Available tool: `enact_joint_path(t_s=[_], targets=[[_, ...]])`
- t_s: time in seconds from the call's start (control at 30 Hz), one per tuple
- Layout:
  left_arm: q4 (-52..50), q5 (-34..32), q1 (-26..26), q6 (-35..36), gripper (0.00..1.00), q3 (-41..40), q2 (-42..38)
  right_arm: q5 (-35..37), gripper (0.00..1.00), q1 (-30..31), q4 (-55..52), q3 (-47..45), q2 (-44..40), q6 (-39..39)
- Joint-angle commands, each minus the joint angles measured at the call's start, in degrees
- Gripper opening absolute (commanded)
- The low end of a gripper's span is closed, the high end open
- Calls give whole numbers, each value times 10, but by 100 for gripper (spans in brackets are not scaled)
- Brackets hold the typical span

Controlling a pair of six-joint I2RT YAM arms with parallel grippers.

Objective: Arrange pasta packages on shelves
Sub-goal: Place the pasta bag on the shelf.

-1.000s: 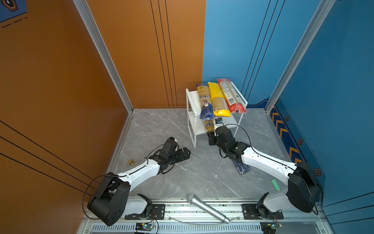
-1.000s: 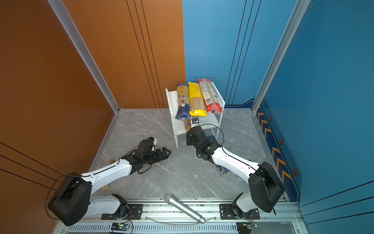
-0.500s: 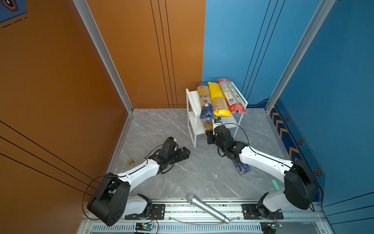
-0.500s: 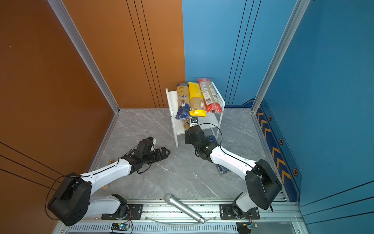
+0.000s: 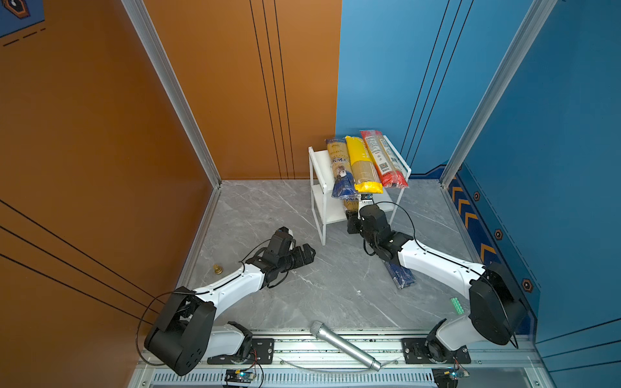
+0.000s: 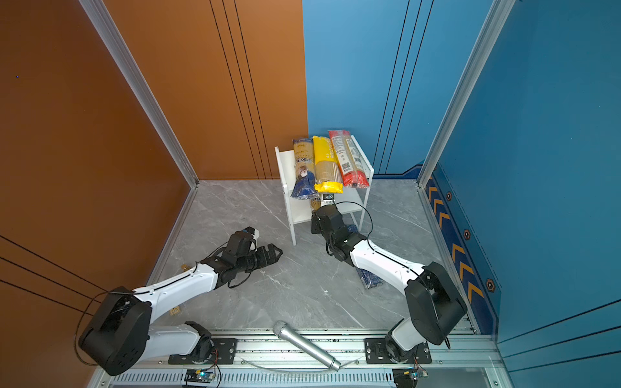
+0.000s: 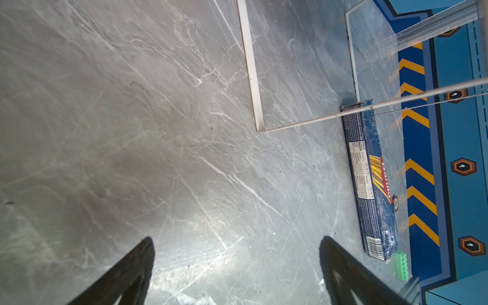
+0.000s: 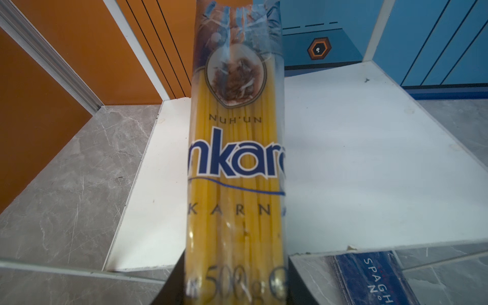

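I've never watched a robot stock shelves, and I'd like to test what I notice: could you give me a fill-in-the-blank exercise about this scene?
1. The top board of the shelves carries ___ pasta bags side by side.
2. The right gripper is shut on an ankara bag that reaches over the ___ board.
3. The left gripper stands ___, holding nothing.
4. The Barilla bag lying off the shelves is dark ___.
Missing words: three; lower; open; blue.

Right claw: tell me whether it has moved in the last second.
Yes. The right claw has edged toward the rack, sliding its ankara bag further in.
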Motion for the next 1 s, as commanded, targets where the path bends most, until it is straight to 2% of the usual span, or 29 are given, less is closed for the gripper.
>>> enact_joint_path(t_s=[0.0, 0.47, 0.53, 0.63, 0.97], targets=[[-1, 7, 6, 10, 98, -8, -7, 19, 0, -3, 109, 27, -9, 4], [-4, 7, 7, 10, 98, -9, -10, 4, 1, -4, 122, 27, 12, 12], [-4, 7, 8, 10, 98, -9, -10, 3, 6, -5, 123, 24, 13, 12], [-4, 7, 8, 10, 98, -9, -10, 3, 20, -5, 125, 22, 13, 12], [-3, 8, 9, 10, 98, -11, -11, -2, 32, -5, 125, 16, 16, 20]])
